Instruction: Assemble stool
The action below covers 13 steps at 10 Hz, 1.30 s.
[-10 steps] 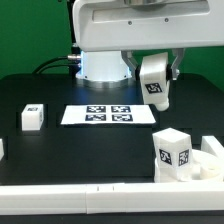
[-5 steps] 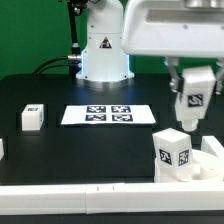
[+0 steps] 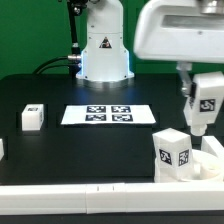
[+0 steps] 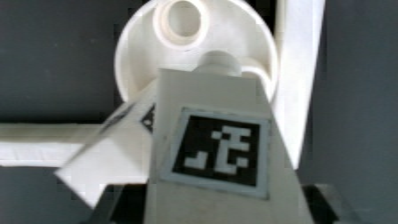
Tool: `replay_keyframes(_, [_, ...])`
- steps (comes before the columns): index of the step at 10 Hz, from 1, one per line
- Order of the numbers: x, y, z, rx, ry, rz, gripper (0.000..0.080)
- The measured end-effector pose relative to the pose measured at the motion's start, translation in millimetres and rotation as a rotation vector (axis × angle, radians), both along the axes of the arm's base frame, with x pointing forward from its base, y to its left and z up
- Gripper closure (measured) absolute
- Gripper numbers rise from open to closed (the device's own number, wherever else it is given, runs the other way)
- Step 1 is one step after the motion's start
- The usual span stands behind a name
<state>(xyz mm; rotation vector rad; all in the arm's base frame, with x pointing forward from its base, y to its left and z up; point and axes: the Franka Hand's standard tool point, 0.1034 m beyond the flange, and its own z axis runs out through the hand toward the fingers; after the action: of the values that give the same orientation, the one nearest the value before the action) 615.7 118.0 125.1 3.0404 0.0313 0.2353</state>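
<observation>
My gripper (image 3: 203, 88) is shut on a white stool leg (image 3: 206, 104) with a black-and-white tag, holding it in the air at the exterior view's right. In the wrist view the held leg (image 4: 217, 130) fills the middle, peg end pointing toward the round seat disc (image 4: 178, 50) with a recessed socket (image 4: 183, 17) below it. The seat (image 3: 214, 160) lies at the table's right front corner, partly hidden behind a tagged leg (image 3: 172, 153) that stands in it. Another tagged leg (image 3: 32, 117) lies at the exterior view's left.
The marker board (image 3: 108, 114) lies flat in the table's middle. The robot base (image 3: 103, 50) stands at the back. A white rail (image 3: 80, 185) runs along the front edge, and a white rail (image 4: 302, 60) shows beside the seat in the wrist view.
The arm has carried the held leg toward the exterior view's right, from above the marker board's right end to above the seat corner.
</observation>
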Motion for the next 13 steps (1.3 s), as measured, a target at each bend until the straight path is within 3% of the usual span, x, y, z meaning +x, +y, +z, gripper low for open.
replay_keyframes(5, [8.8, 7.3, -2.6, 0.013, -0.061, 0.046, 0.0476])
replay_keyframes(8, [4.2, 18.3, -15.2, 0.038, -0.128, 0.082, 0.0476])
replay_keyframes(13, [13.8, 6.3, -14.2, 0.008, -0.128, 0.139, 0.0476])
